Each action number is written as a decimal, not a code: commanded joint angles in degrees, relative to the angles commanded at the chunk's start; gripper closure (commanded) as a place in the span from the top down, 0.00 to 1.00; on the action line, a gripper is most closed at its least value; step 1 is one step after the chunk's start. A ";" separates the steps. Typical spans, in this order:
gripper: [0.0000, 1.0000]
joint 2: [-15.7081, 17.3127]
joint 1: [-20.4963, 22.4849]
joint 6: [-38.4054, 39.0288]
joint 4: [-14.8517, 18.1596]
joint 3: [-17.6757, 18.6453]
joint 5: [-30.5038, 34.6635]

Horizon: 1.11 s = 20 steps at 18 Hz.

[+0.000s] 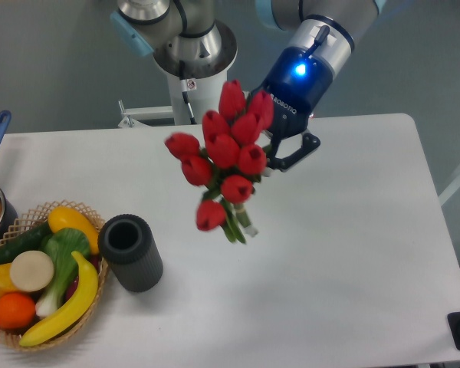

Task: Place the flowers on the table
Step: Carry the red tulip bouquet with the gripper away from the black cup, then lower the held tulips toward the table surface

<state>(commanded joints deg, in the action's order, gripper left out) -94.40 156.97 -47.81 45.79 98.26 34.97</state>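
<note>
Camera view: the pincer is gripping the flowers, clamped on their stems, and is holding them above the white counter. At eight o'clock from them, a dark cylinder is standing beside a wicker basket.

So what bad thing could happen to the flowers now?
The hand holds the flowers up in the air, partly hidden behind the blooms. If the grip slips, they might drop and get squashed on the table. Lowered leftwards, the stems could also bump the dark cylinder vase or the fruit basket.
</note>
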 joint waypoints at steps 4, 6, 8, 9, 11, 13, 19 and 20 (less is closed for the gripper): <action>0.46 4.13 -0.35 0.62 0.97 1.40 15.53; 0.44 4.22 -0.62 0.70 1.93 2.19 20.73; 0.42 4.49 -0.62 0.53 3.07 3.33 24.95; 0.43 4.66 -0.70 0.18 3.16 4.12 27.93; 0.43 4.23 -0.70 -0.09 3.16 5.27 33.82; 0.43 3.26 -0.88 -0.26 3.34 5.71 36.65; 0.43 -3.67 -3.86 -0.26 3.78 6.59 50.53; 0.43 -5.17 -4.48 -0.26 3.78 6.59 52.38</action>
<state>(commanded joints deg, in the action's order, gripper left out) -99.56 152.50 -48.08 49.57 104.85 87.34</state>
